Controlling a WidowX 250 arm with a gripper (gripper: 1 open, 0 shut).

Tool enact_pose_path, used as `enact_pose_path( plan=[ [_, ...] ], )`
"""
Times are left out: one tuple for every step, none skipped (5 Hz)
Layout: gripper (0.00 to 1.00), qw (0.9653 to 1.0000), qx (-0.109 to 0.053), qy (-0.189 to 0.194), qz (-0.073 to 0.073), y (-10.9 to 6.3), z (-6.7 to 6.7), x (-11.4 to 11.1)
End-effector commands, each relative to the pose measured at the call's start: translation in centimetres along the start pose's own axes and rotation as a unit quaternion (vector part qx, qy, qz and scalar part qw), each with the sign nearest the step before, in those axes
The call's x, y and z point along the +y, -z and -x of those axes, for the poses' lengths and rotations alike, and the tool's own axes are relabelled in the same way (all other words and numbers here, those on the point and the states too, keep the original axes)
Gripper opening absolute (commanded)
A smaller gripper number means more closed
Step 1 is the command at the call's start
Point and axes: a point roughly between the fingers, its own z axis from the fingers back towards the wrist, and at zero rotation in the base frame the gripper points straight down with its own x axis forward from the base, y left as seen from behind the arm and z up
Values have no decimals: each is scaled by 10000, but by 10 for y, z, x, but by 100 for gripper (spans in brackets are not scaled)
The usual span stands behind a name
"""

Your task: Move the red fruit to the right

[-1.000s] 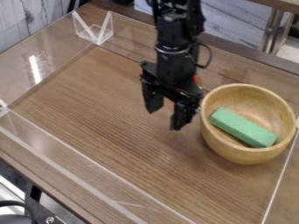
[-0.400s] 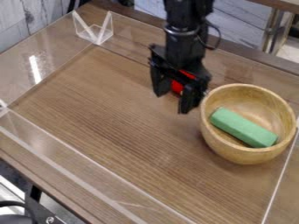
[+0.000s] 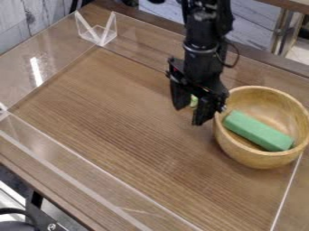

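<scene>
My gripper (image 3: pixel 194 106) points straight down over the wooden table, just left of the wooden bowl (image 3: pixel 241 146). Its black fingers (image 3: pixel 179 96) stand narrowed around the red fruit (image 3: pixel 197 100). Only a small pale greenish bit of the fruit shows between them; the rest is hidden by the fingers. The fingertips are low, at about table height.
The bowl holds a green rectangular block (image 3: pixel 256 131) and sits close to the gripper's right side. A clear plastic wall (image 3: pixel 72 185) borders the table on the left and front. A small clear stand (image 3: pixel 96 30) is at the back left.
The gripper has moved right and down toward the bowl, and its fingers have closed in on the red fruit that showed between them a moment ago.
</scene>
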Motion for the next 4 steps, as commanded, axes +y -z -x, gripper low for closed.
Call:
enact_pose_path(
  plan=[
    [0,9998,-192,26,-67,2,-5,-3],
    [0,9995,-279,-30,-126,0,3,-7],
    [0,9990,-382,-126,-186,-9,9,-3],
    [0,9984,-469,-230,-238,-17,16,1]
  ],
)
